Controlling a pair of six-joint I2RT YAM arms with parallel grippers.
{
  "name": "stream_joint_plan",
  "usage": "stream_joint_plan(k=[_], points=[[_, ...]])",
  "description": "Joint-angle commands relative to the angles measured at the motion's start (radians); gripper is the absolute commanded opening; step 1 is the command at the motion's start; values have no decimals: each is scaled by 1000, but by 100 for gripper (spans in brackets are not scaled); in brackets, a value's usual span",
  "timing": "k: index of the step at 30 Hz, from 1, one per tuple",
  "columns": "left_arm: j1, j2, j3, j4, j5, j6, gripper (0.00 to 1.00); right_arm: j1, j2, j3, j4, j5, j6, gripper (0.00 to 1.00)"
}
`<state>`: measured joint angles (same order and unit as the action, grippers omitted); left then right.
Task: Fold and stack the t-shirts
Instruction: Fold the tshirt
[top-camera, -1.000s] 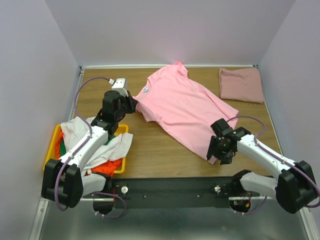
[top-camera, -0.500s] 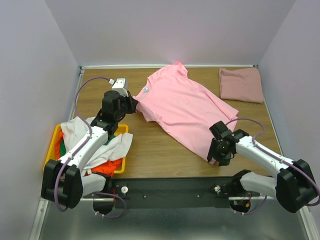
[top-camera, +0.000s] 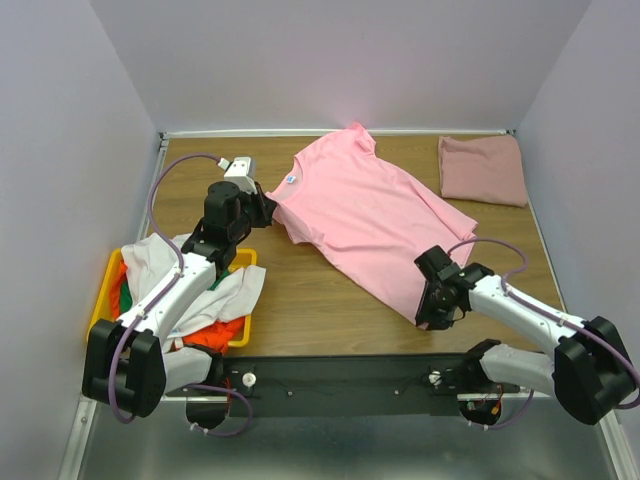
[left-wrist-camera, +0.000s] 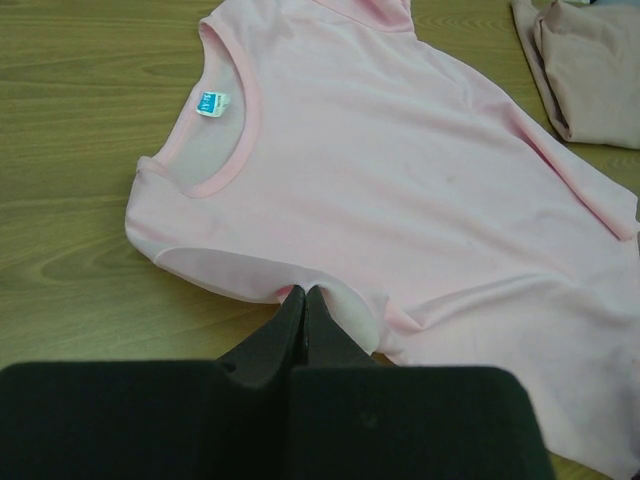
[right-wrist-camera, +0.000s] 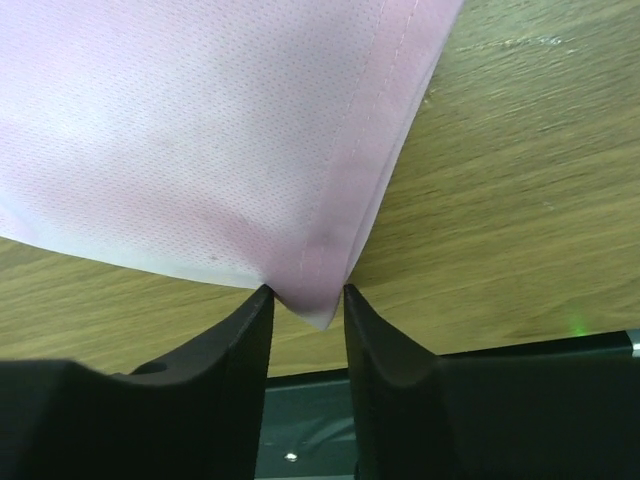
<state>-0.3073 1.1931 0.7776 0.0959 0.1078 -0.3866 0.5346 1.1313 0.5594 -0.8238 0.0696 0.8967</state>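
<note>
Bright pink t-shirt (top-camera: 365, 215) lay spread flat across the middle of the wooden table (top-camera: 300, 300), neck label (left-wrist-camera: 211, 103) toward the left. A folded dusty rose t-shirt (top-camera: 483, 170) sat well apart at the far right corner. Left gripper (left-wrist-camera: 305, 300) was pinched together on the pink shirt's left sleeve edge; right gripper (right-wrist-camera: 305, 300) sat at the near hem corner, jaws apart with that corner between them, though whether they pressed the cloth was unclear.
</note>
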Motion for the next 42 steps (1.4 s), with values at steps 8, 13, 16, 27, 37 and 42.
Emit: stream_joint_plan(k=[8, 13, 16, 27, 37, 42], points=[[5, -33, -14, 18, 21, 2, 0, 39, -7, -35, 31, -10, 44, 13], [4, -53, -15, -1, -2, -5, 0, 62, 4, -30, 6, -36, 38, 0], [0, -70, -21, -10, -13, -12, 0, 93, 2, -29, -18, -44, 45, 0], [-3, -162, -89, -44, -49, -47, 0, 151, -67, -39, -95, -63, 79, 0], [-9, -240, -113, -73, -88, -69, 0, 283, -44, 26, -92, -113, 160, 1], [-7, -199, -101, -45, -68, -57, 0, 286, -19, 46, -63, -39, 157, 0]])
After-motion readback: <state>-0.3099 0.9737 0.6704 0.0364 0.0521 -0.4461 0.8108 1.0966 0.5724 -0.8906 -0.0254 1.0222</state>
